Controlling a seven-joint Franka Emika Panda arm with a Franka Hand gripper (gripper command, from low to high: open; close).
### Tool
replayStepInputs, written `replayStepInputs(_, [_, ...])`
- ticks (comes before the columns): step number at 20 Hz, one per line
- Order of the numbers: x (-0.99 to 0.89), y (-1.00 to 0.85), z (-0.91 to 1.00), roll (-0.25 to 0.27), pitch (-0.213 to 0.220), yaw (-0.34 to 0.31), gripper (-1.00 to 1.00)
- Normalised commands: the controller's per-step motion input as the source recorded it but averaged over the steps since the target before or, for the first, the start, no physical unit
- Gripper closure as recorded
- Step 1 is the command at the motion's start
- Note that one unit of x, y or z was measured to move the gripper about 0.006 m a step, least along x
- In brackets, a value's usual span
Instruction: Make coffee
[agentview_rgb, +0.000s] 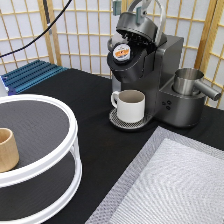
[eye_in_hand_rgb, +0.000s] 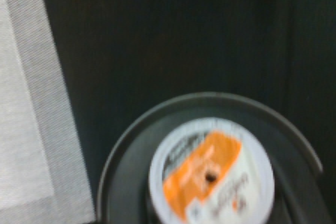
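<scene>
Only the fingertips of the tool were shown in the exterior view, so the pose of the arm and the state of the tool could not be told. From the wrist view, the hand was known only to be held close over the coffee (eye_in_hand_rgb: 212, 172), which was seen at 12 o'clock in the exterior view (agentview_rgb: 121, 52).

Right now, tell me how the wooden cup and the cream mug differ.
The wooden cup is tan and has no handle; the cream mug is pale with a handle on the exterior view's left. The wooden cup stands on the white turntable, the cream mug on the coffee machine drip tray, below the seated coffee pod. Both are upright. Only the gripper's fingertips are in view.
</scene>
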Motion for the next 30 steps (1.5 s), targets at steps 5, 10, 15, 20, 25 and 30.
replayStepInputs(5, [0.69,0.0,-0.02,-0.18,0.252,0.045,-1.0])
replayStepInputs(10, [0.48,-0.14,-0.14,-0.1,0.213,0.043,-1.0])
replayStepInputs(15, [0.4,-0.43,-0.41,-0.028,0.176,0.04,-1.0])
replayStepInputs(20, [0.12,-0.53,-0.1,0.004,0.157,0.039,-1.0])
replayStepInputs(25, [-0.13,-0.58,0.55,0.0,0.072,0.037,-1.0])
replayStepInputs(30, [-0.28,-0.11,1.0,-0.014,-0.037,0.101,-1.0])
